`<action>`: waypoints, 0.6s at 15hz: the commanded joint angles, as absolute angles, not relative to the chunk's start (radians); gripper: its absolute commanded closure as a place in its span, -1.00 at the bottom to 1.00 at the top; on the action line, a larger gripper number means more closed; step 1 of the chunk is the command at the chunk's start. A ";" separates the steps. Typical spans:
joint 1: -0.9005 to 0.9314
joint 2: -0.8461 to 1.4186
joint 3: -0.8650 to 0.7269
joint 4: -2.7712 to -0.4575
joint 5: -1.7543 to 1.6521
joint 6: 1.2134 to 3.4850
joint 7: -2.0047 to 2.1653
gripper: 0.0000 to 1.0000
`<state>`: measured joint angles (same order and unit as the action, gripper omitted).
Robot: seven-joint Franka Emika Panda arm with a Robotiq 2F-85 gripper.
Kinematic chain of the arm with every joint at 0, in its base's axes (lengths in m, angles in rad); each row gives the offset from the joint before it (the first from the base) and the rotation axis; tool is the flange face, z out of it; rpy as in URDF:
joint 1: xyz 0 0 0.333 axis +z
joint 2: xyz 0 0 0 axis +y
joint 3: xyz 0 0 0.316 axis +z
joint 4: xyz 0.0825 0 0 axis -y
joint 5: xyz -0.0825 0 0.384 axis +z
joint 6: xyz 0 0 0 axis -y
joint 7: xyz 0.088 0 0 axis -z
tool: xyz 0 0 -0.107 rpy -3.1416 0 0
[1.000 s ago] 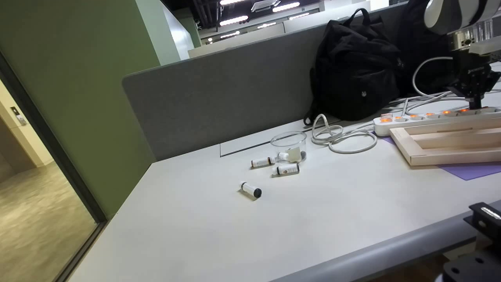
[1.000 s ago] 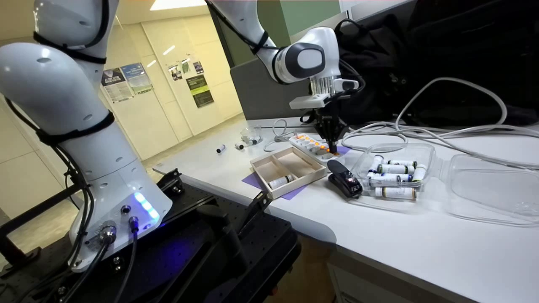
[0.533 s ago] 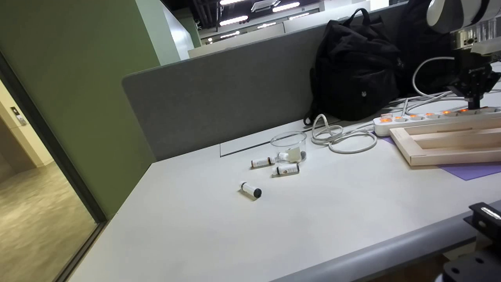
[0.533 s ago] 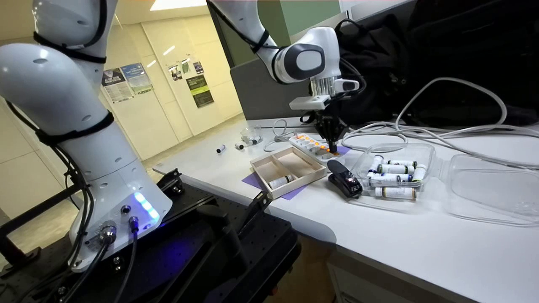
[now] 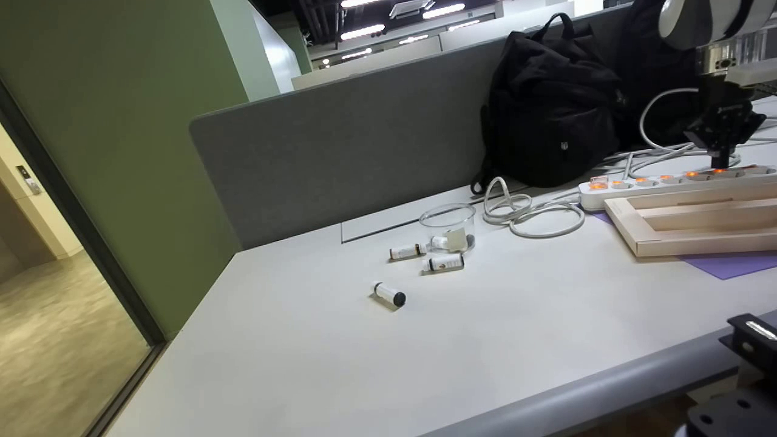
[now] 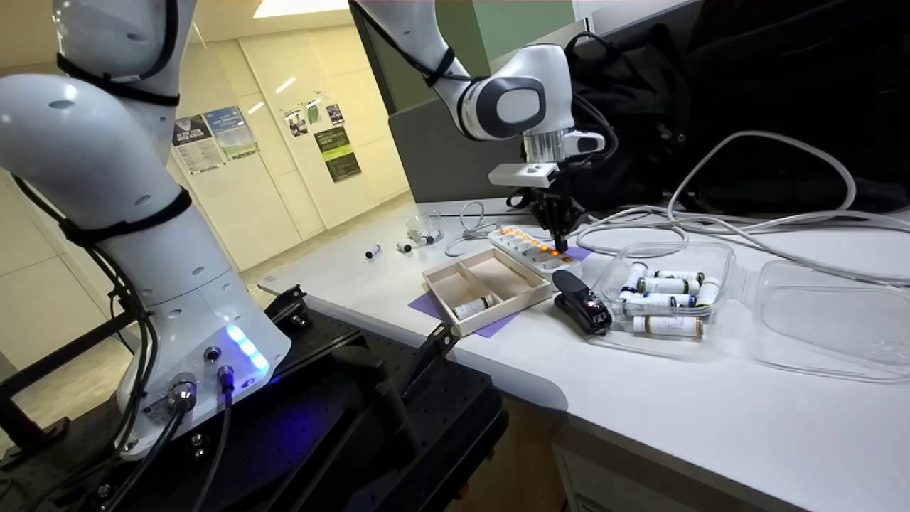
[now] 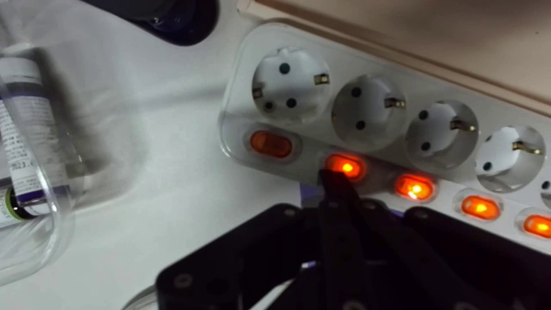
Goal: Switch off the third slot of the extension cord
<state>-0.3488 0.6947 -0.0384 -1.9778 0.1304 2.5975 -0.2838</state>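
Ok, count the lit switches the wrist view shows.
4 on the extension cord: a lit switch by the tip of the gripper, then a second, third and fourth rightward. More may lie beyond the right edge.

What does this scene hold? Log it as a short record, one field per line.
Extension cord: white, alongside the wooden box
Unlit switch: the row's end nearer the clear tub
Lit switches: the next four in the wrist view, including the third from that end
Claw: shut, tip at the edge of the lit switch beside the unlit one; contact unclear
Wooden box: two compartments, one white cylinder inside
Clear tub: open, holding several white cylinders
Backpack: black, in front of the grey partition
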 commanded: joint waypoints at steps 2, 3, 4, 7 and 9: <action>-0.368 0.676 0.011 -1.999 0.172 2.600 -0.305 1.00; -0.366 0.679 0.013 -1.996 0.178 2.595 -0.303 1.00; -0.363 0.683 0.014 -1.991 0.181 2.586 -0.298 1.00; -0.359 0.687 0.008 -1.988 0.184 2.579 -0.288 1.00; -0.358 0.684 0.007 -1.987 0.186 2.585 -0.287 1.00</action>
